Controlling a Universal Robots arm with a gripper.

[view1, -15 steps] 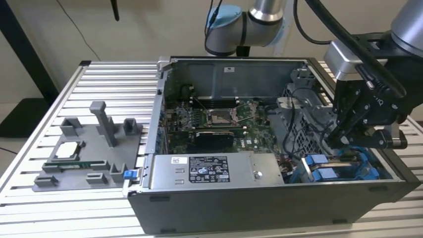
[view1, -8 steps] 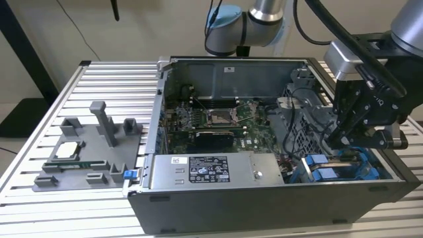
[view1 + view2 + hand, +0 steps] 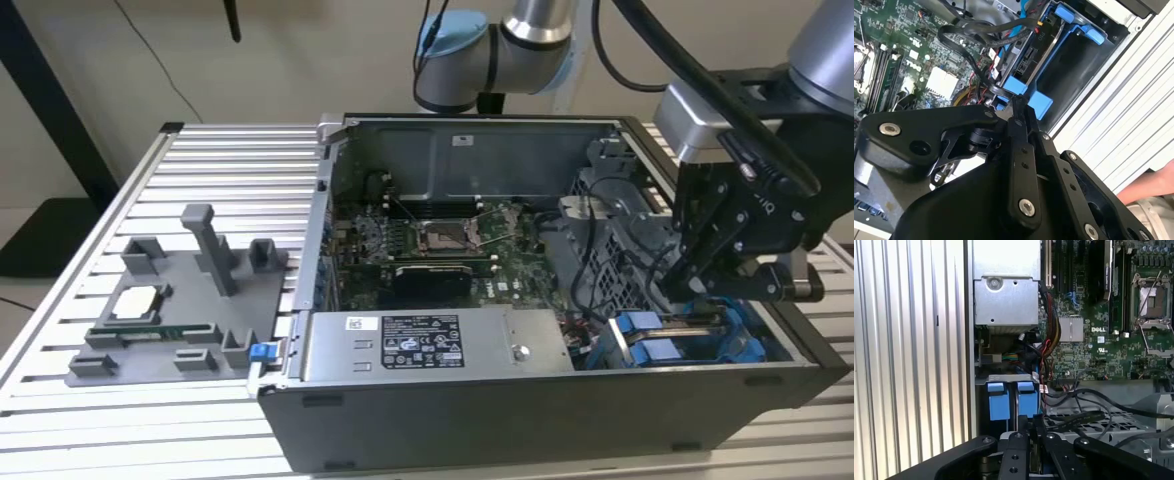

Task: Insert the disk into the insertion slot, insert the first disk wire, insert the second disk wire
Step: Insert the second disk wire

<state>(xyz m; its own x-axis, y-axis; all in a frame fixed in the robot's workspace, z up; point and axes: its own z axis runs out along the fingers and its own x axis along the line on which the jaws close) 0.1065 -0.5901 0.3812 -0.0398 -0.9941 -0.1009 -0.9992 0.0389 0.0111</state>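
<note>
Desk: ribbed aluminium slats, carrying an open computer case and, toward the exterior view's left, a grey fixture tray that is holding a processor chip and a memory stick.

Computer case: lying on its side with the panel off, exposing a green motherboard with an empty processor socket. A silver power supply with a white label is sitting along the near wall.

Robot arm: reaching in from above, its black gripper hanging over the case corner at the exterior view's right.

Insertion slot: dark bay in the drive cage at that corner, lying next to the case wall.

Disk: sitting edge-up inside the cage in its blue carrier, just beside the open bay in the second wrist view; two blue carrier tabs are showing side by side in the first wrist view.

Black cables: looping over the cage toward the disk's connector end.

Fingers: drawn narrow, tips close together just beside the blue carrier; whether they are pinching a wire cannot be told.

A person's hand: resting at the desk edge in the second wrist view.
</note>
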